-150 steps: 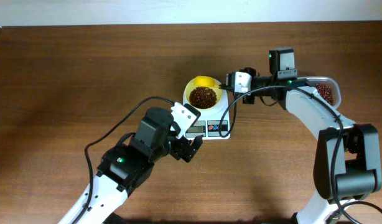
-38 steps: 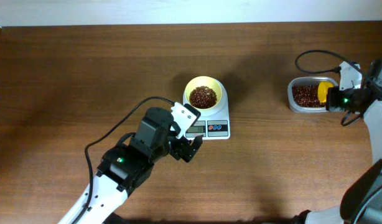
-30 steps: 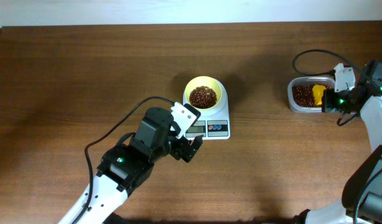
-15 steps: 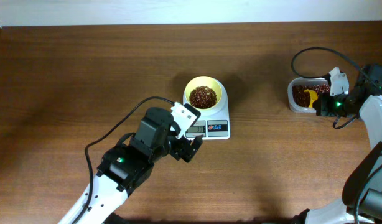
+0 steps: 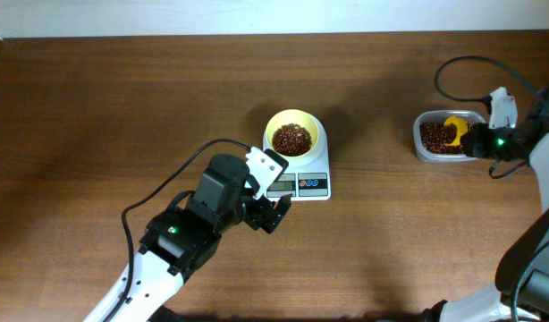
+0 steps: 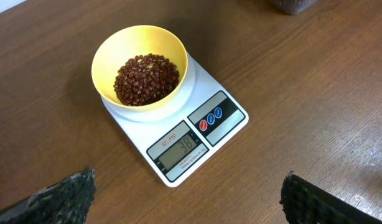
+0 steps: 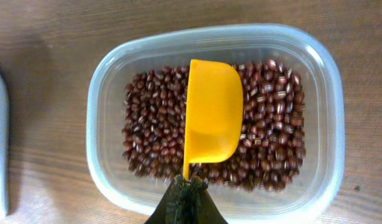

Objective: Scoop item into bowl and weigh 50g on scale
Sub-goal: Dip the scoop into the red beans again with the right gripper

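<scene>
Now, right claw: clamped shut on the yellow scoop by its handle; scoop runs 6 to 12 over the beans in the clear tub.
left claw: spread wide, empty, hanging at 6 of the scale.
bowl: on the scale, part-filled with beans, at 9 from my right claw, well apart; left claw is nearer.
worktop: bare wood between tub and scale, room to carry.
</scene>
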You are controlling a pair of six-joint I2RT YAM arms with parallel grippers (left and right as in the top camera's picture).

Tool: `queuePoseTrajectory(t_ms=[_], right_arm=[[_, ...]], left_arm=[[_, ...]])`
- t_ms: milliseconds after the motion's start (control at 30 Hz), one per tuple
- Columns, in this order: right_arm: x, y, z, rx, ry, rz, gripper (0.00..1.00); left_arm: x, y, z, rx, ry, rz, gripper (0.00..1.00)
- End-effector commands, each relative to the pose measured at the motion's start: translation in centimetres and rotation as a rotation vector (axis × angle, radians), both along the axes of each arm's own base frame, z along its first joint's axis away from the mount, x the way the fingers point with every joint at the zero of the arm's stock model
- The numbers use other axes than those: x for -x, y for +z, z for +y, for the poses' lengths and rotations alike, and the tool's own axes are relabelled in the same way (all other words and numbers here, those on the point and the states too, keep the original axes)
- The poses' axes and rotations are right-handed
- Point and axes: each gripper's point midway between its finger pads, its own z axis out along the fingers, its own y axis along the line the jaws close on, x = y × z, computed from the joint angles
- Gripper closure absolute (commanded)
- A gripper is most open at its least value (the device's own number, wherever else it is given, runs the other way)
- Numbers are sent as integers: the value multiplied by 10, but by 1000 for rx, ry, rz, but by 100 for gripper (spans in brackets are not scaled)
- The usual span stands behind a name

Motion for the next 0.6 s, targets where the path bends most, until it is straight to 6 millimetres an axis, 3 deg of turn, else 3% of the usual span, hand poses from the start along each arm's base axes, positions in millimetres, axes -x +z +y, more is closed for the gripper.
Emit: queuePoseTrajectory(t_ms=[0, 167, 567], right_arm=[[3, 12, -2, -117, -20, -30, 96], [13, 14, -1, -191, -35, -15, 96], [9, 24, 11, -271, -9, -54, 96]], left_arm=[[2, -4, 0, 5, 4, 14, 1], [2, -4, 0, 5, 4, 14, 1], [2, -4, 0, 5, 4, 14, 1]])
